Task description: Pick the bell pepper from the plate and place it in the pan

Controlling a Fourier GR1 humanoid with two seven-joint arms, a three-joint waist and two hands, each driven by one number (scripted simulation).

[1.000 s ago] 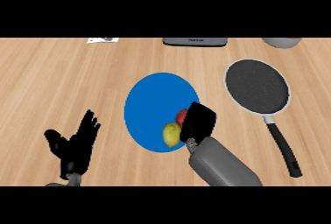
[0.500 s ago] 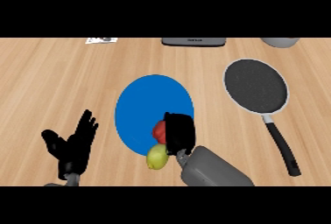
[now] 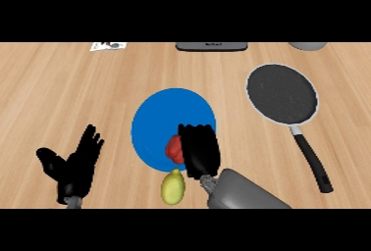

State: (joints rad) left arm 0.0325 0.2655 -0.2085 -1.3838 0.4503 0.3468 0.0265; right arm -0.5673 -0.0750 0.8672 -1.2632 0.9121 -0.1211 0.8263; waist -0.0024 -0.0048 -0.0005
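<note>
One bell pepper [image 3: 174,148] on plate [image 3: 163,115], prob. gripped by right robot hand [image 3: 200,149]; left robot hand [image 3: 72,166] open.

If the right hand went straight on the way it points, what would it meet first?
The right hand points up the view over the blue plate; only bare plate lies ahead, then counter. The bell pepper sits at its left side, not ahead. Height is unclear.

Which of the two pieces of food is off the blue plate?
The yellow-green fruit: it lies mostly on the wooden counter past the round blue plate's near rim, while the red bell pepper sits on the plate beside the right hand.
</note>
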